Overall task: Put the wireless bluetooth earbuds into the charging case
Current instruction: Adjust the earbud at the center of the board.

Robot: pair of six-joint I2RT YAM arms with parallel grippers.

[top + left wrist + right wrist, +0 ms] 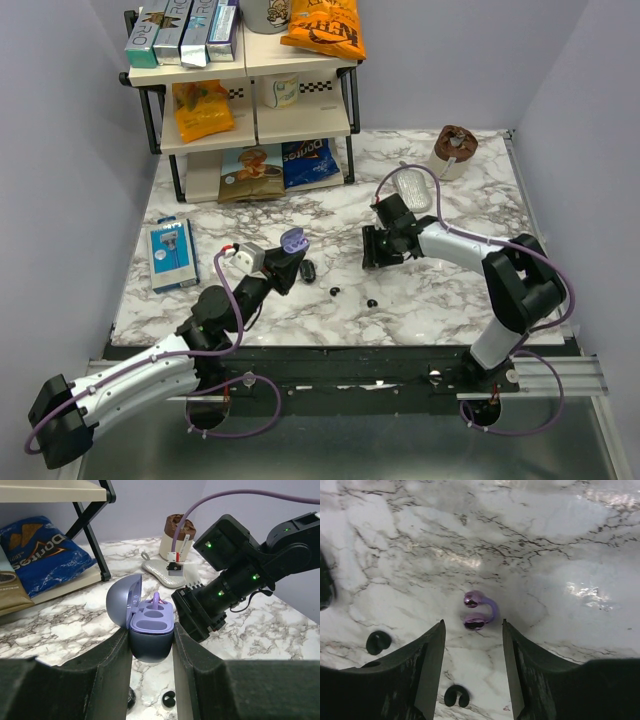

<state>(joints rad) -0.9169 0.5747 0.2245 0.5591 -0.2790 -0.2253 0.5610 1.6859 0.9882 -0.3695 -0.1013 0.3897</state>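
"Doritos" is printed on the blue foil chip bag (306,160) at the foot of the black-framed cream shelf rack (149,118). The print on the other packaging there is illegible.

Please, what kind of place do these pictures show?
Probably a robot test booth, not a real home: plain walls close in a marble-patterned table, and a small shelf rack holds snack props such as a Doritos bag.
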